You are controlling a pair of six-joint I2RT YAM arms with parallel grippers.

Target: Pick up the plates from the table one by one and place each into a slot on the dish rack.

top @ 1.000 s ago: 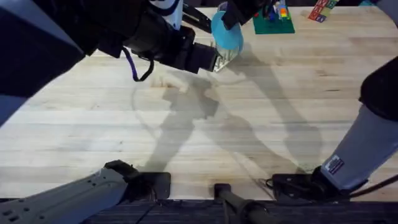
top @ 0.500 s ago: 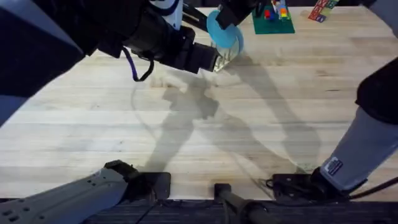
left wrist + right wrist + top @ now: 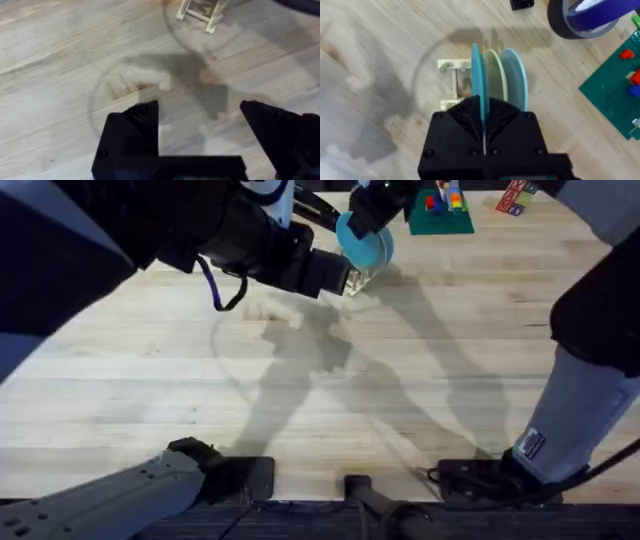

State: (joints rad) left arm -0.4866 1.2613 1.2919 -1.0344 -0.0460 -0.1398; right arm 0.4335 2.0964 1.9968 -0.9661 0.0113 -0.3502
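Pale wooden planks made up the surface point(image 3: 300, 400), with a green toy baseplate point(image 3: 440, 215) at its far edge. At the far middle stood the small light wooden dish rack with upright pegs point(image 3: 452, 80). In the right wrist view three thin round plastic plates stood on edge in it, side by side: a teal-turquoise plate point(image 3: 478, 75), a cream plate point(image 3: 495, 75) and a pale blue plate point(image 3: 516, 80). That made three plates and one rack, and no plate lay flat on the planks in these views.

The right pincer point(image 3: 482, 122) was clenched on the near rim of the teal plate, holding it upright over its slot. The left pincer point(image 3: 200, 125) hung released above bare wood, grasping nothing, the rack's feet just beyond it.

Judging by their look, the plates are light, stiff and smooth, so likely to slip or swing. A pinch across the rim seems the only hold, and letting go too early could tip one against its neighbour.
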